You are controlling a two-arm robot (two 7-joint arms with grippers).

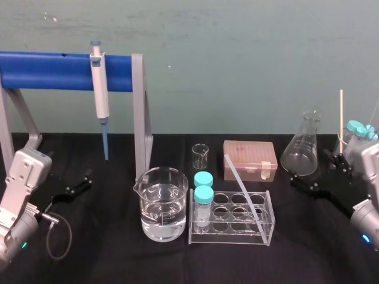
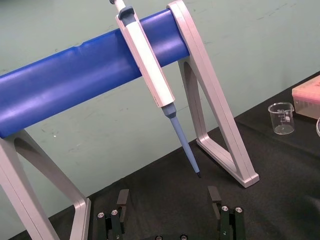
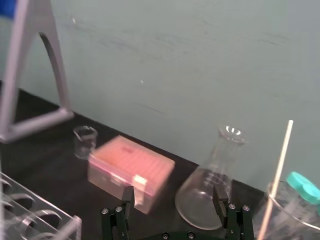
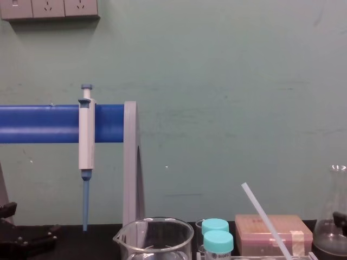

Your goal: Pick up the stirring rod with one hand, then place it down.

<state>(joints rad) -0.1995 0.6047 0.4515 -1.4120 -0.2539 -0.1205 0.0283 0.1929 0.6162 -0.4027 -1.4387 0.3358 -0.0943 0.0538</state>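
The stirring rod (image 1: 244,190) leans tilted in the clear test-tube rack (image 1: 269,228). Its lower end sits toward the rack's front right corner. Its upper end sticks out above the back left, near the pink tip box (image 1: 250,160), with nothing touching it. Two teal-capped vials (image 1: 203,195) stand at the rack's left end, just beside the water-filled beaker (image 1: 163,204).

The left gripper (image 1: 74,186) rests low at the table's left edge. Its fingers (image 2: 123,200) are spread wide and grasp nothing, and bare black tabletop (image 1: 106,260) lies between it and the beaker. Behind it, the pipette (image 1: 99,89) hangs from the blue-barred stand (image 1: 47,71).

The right gripper (image 1: 314,171) sits at the right edge, also spread and empty, with the Erlenmeyer flask (image 1: 303,148) just behind it. Open tabletop separates it from the rack's right end. A pale stick (image 1: 341,118) stands upright in a glass close by, at the far right margin.
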